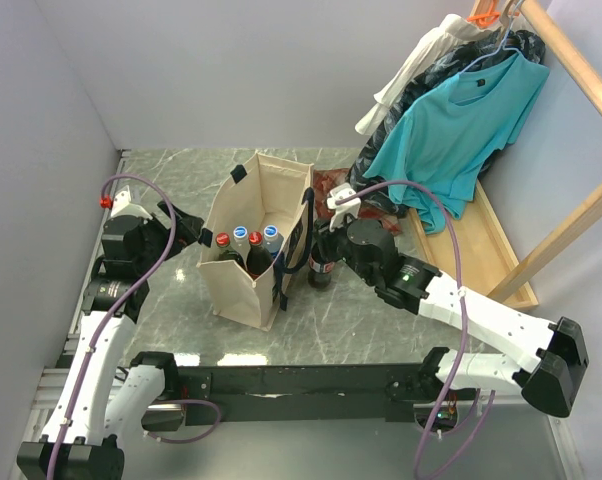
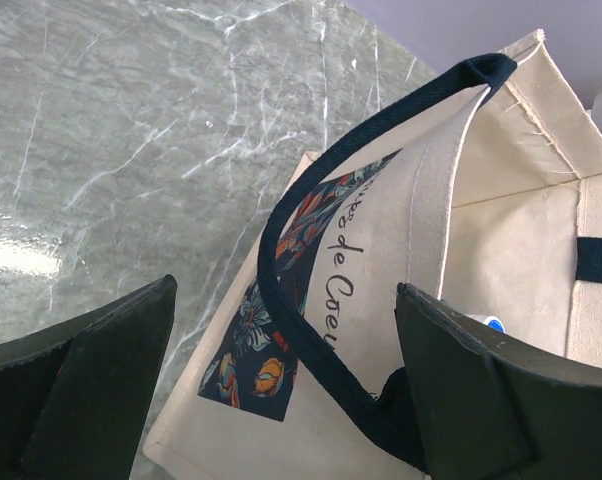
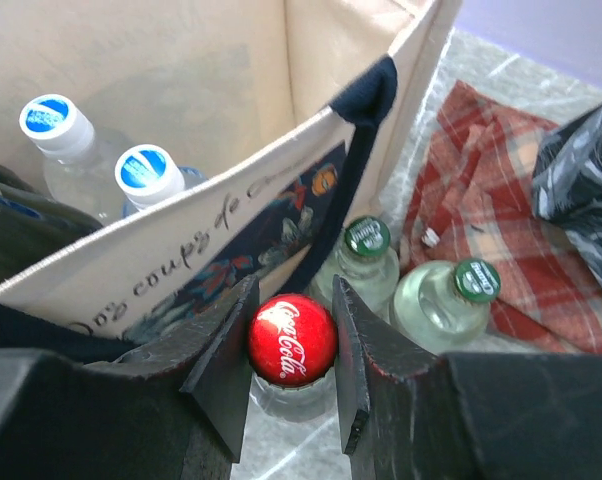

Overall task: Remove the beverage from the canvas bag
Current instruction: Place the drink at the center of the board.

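The beige canvas bag (image 1: 243, 290) stands upright mid-table with its navy handles hanging down outside. Inside it are several bottles, two red-capped (image 1: 222, 239) and two with blue-and-white caps (image 3: 49, 117). My right gripper (image 3: 293, 330) is shut on the red Coca-Cola cap of a bottle (image 3: 292, 345) that is outside the bag, just beside its right printed wall (image 3: 161, 270). In the top view this bottle (image 1: 321, 272) is upright under the right gripper (image 1: 323, 250). My left gripper (image 2: 286, 300) is open at the bag's left side (image 2: 381, 250). A navy handle strap (image 2: 311, 200) runs between its fingers, not pinched.
Two clear green-capped bottles (image 3: 366, 238) (image 3: 477, 280) stand behind the held bottle, next to a red plaid cloth (image 3: 481, 210). A wooden rack (image 1: 486, 240) with a teal shirt (image 1: 451, 120) and other clothes fills the back right. Walls close in the left and back.
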Robot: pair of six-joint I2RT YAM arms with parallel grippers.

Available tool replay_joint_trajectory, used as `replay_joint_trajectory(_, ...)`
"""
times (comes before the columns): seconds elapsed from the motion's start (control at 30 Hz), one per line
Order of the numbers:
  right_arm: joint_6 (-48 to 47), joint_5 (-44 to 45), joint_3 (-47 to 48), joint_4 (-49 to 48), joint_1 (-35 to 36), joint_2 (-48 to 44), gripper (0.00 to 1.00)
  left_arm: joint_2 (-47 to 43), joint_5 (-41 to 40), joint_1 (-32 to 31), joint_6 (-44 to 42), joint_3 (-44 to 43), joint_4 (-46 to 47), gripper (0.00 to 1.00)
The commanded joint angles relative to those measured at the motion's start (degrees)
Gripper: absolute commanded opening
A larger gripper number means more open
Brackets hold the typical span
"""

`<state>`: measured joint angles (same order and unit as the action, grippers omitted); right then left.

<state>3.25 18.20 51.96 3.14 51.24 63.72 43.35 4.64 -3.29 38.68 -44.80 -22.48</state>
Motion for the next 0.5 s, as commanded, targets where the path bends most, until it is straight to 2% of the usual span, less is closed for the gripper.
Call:
replay_joint_trajectory(0.0,-1.22,0.0,1.74,-16.84,0.35,-1.06,0.0,0.06,-0.6,0.3,0.26,0.06,1.83,0.96)
replay_joint_trajectory(0.47,-2.81,-0.35,2.0,-21.5,0.26,3.07,0.0,0.24,-1.39,0.21,-0.18,-0.03,1.48,0.96)
